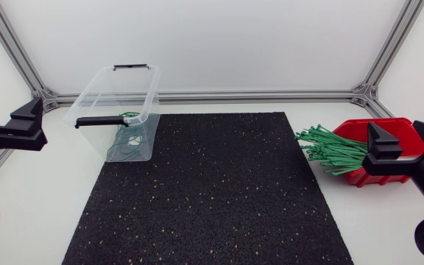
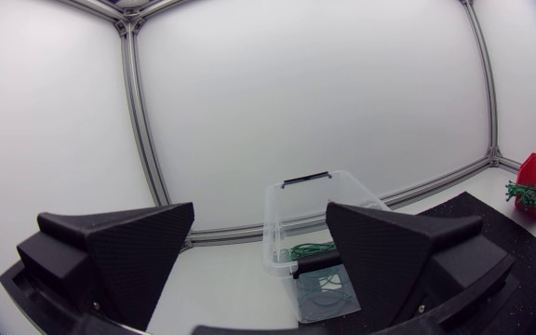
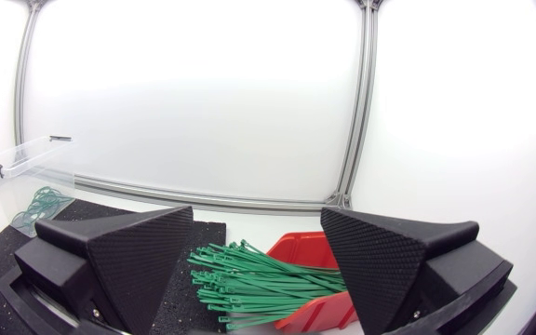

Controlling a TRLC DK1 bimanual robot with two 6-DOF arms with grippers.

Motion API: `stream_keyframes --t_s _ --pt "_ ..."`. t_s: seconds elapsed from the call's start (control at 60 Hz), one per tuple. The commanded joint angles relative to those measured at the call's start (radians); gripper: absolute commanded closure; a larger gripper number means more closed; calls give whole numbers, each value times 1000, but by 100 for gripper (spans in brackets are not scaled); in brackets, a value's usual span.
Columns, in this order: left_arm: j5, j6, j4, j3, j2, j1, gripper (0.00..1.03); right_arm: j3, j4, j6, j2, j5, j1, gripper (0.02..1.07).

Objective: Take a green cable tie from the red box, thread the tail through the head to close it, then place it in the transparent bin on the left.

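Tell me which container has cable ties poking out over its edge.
The red box: its straight ties overhang the rim. The clear bin keeps its looped ties inside.

No legible text or numbers on red box [image 1: 358, 178], transparent bin [image 1: 100, 94] or mat [image 1: 212, 191].

Clear glossy plastic bin [image 1: 116, 103]; speckled rough mat [image 1: 212, 191]

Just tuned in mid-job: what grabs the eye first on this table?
The green cable ties spilling from the red box at the right of the table, ahead of the open right gripper, stand out. Opposite, the transparent bin at the far left corner of the black mat holds a few green loops.
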Motion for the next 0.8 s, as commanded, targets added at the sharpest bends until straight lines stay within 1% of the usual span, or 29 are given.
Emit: stream_keyframes --t_s 0.0,0.567,0.783 --pt "11 -30 13 -50 -46 11 4 -53 13 23 -42 -24 -21 7" --pt "68 -135 -74 -308 -337 17 4 -326 25 97 -334 -248 -137 7" --pt "90 -176 -108 -410 -453 19 4 -327 25 97 -335 -249 -138 7"
